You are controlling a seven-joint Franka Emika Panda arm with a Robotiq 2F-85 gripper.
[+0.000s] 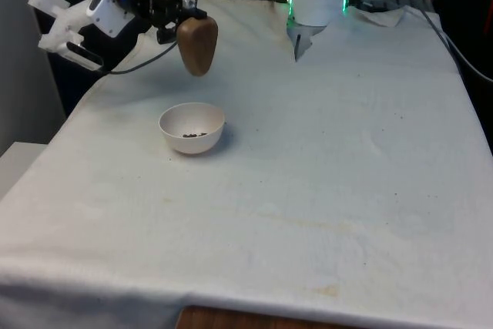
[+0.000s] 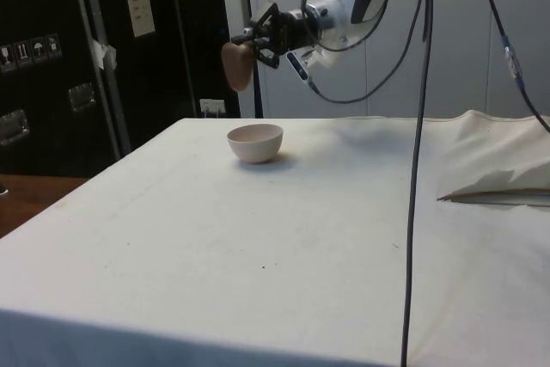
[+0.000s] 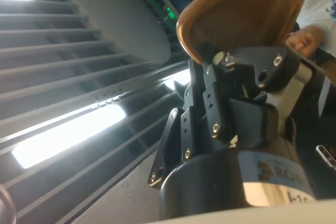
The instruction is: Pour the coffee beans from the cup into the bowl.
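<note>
A brown cup [image 1: 197, 45] hangs tipped on its side, above and slightly behind a white bowl [image 1: 192, 127]. My gripper [image 1: 174, 24] is shut on the brown cup at its rim, turned over sideways. A few dark coffee beans [image 1: 194, 135] lie in the bottom of the bowl. From the side, the cup [image 2: 237, 65] is in the air above and just beside the bowl [image 2: 255, 142], with the gripper [image 2: 262, 37] clamped on it. The wrist view has the cup's brown wall [image 3: 247, 9] between the black fingers [image 3: 212, 103].
The bowl stands towards the front view's left, near the table's left edge [image 1: 73, 125]. A black cable [image 2: 418, 152] hangs down in the side view. Rumpled cloth [image 2: 503, 165] lies at the robot's end. A person [image 3: 307, 35] shows behind the cup in the wrist view.
</note>
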